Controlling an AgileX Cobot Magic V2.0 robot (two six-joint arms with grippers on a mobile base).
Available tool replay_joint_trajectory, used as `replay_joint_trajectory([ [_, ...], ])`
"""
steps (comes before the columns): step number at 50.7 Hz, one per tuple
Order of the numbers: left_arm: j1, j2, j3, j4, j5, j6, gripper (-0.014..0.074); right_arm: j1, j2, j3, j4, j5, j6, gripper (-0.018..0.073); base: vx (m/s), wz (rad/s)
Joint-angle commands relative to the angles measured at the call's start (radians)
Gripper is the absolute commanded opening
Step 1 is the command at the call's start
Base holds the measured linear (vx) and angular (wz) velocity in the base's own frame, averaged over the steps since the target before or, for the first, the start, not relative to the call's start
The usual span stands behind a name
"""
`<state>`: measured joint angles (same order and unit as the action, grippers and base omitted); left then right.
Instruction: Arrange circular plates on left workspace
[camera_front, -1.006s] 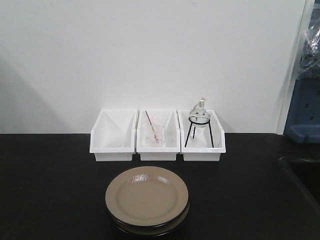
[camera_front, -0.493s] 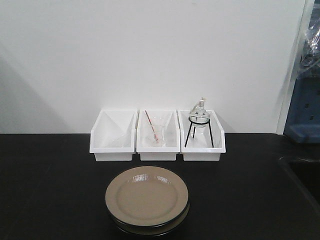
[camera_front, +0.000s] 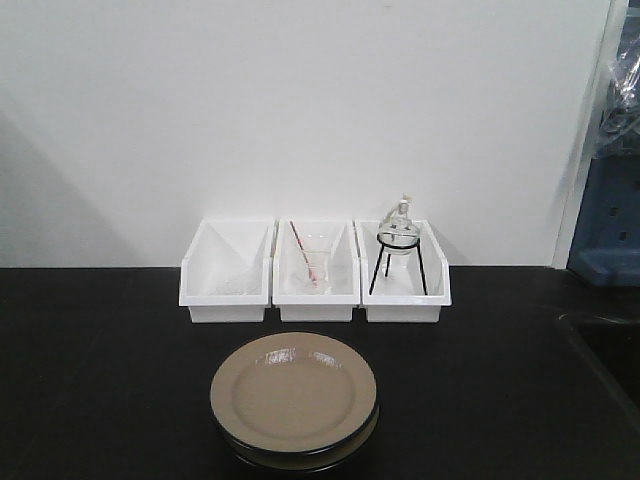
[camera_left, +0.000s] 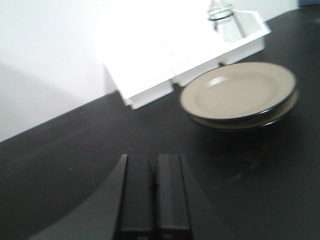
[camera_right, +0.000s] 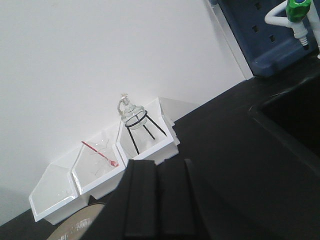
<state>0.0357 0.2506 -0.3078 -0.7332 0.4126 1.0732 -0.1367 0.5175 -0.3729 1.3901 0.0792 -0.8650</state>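
Plates (camera_front: 293, 391) stacked centre-front on surface (camera_front: 100, 380), just ahead of bins (camera_front: 315, 272). My left claw (camera_left: 154, 187) pressed together, near plates, not touching. Right claw (camera_right: 159, 200) same, idle. Advice: spread left claw, come in low, pinch top rim only, lift clear, set left.

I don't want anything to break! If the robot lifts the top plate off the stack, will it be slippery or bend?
The top plate looks glossy, so it could well be slippery. It seems rigid and probably would not bend, but might chip if dropped. Its raised rim overhangs the lower plate, likely giving an end effector an edge to grip.
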Motion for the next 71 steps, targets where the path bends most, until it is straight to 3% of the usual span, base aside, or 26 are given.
replay_joint_trajectory([
  [1,-0.008,-0.072,0.038,0.142,-0.142,-0.231,0.0,-0.002,0.002,-0.029,0.007,-0.016,-0.004,-0.0004,0.0,0.0],
  [12,-0.008,-0.249,0.267,0.56,-0.367,-0.861,0.0,-0.002,0.002,-0.029,0.007,-0.016,-0.004,-0.0004,0.0,0.0],
  [16,-0.011,-0.286,0.361,0.65,-0.498,-1.012,0.0,-0.002,0.002,-0.029,0.007,-0.017,-0.004,-0.0004,0.0,0.0],
  [18,-0.011,-0.277,0.364,0.675,-0.476,-1.053,0.0,-0.002,0.002,-0.029,0.007,-0.017,-0.004,-0.0004,0.0,0.0],
  [21,-0.011,-0.275,0.354,0.704,-0.449,-1.073,0.0,-0.002,-0.001,-0.029,0.007,-0.017,-0.004,-0.0004,0.0,0.0],
  [61,-0.012,-0.277,0.355,0.695,-0.447,-1.073,0.0,-0.002,-0.001,-0.029,0.007,-0.017,-0.004,-0.0004,0.0,0.0],
  [71,-0.012,-0.277,0.355,0.695,-0.447,-1.073,0.0,-0.002,-0.001,-0.029,-0.003,-0.048,-0.086,-0.0004,0.0,0.0],
])
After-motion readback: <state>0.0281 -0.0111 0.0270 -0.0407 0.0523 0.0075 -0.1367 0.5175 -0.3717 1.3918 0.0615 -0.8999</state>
